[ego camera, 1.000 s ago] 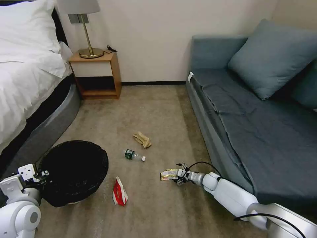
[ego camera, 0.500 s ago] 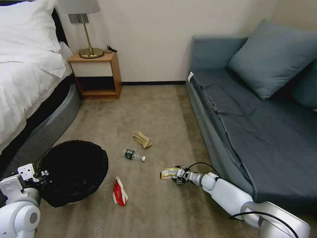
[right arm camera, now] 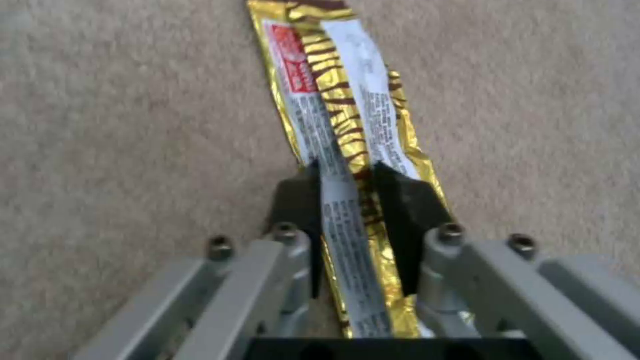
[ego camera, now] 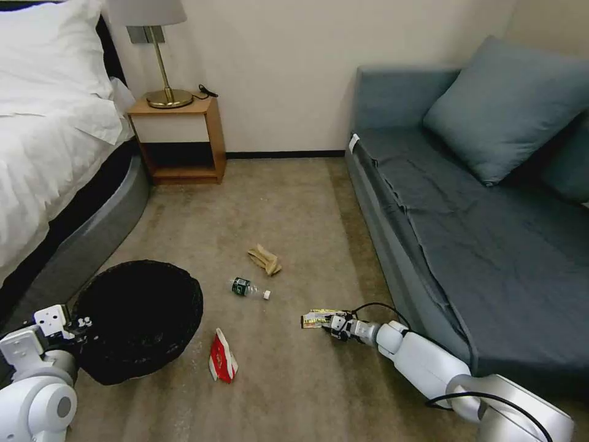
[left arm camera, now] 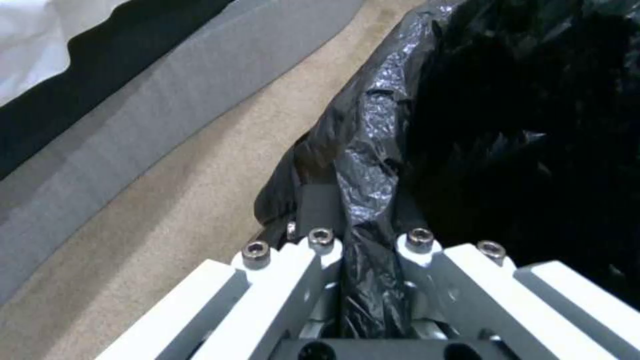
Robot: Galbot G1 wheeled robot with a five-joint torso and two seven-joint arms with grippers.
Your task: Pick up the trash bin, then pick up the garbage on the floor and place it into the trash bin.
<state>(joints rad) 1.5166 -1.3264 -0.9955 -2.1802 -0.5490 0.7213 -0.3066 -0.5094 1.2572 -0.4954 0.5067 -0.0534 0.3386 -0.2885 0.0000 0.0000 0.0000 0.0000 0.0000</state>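
Observation:
The trash bin (ego camera: 138, 319), round and lined with a crinkly black bag (left arm camera: 507, 125), is at the lower left. My left gripper (ego camera: 83, 322) is shut on its near rim, with bag plastic pinched between the fingers (left arm camera: 319, 210). The garbage lies on the carpet: a tan crumpled paper (ego camera: 265, 259), a small clear bottle (ego camera: 248, 288) with a green label, and a red-white packet (ego camera: 222, 356). Low by the sofa, my right gripper (ego camera: 333, 324) is closing on one end of the yellow-black wrapper (ego camera: 316, 318). The wrist view shows that wrapper (right arm camera: 333, 100) between the dark fingertips of the gripper (right arm camera: 347, 175).
A bed (ego camera: 55, 153) with white linen runs along the left. A wooden nightstand (ego camera: 181, 138) with a lamp stands at the back wall. A blue-grey sofa (ego camera: 478, 233) lines the right side, close to my right arm. Open carpet lies between them.
My right gripper's fingers are closing on the wrapper, and it has shifted slightly away with the wrapper's end. The left arm and the bin have not moved.

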